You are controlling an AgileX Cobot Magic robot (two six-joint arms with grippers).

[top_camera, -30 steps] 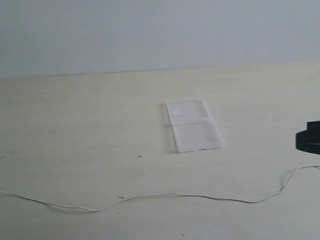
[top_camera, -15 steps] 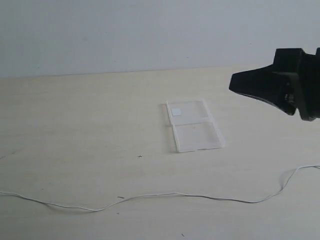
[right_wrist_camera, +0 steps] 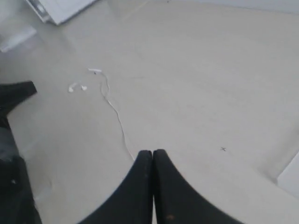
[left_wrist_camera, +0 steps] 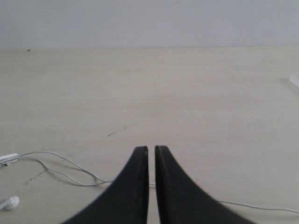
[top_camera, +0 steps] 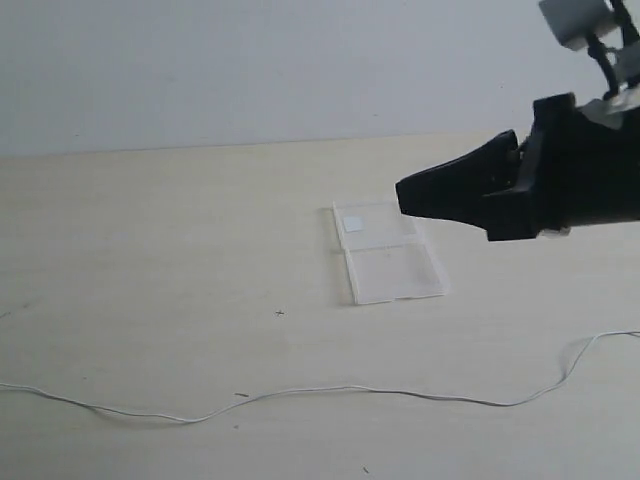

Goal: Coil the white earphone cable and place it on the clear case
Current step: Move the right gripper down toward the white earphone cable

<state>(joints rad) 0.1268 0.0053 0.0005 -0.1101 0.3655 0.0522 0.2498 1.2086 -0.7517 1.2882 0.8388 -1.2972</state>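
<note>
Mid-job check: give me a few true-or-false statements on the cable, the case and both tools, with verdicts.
1. The earphone cable is coiled. False: it lies stretched out along the table.
2. The clear case has nothing on it. True.
3. The right tool grips the cable. False: it is shut, empty, raised near the case.
4. The left tool is shut. True.
</note>
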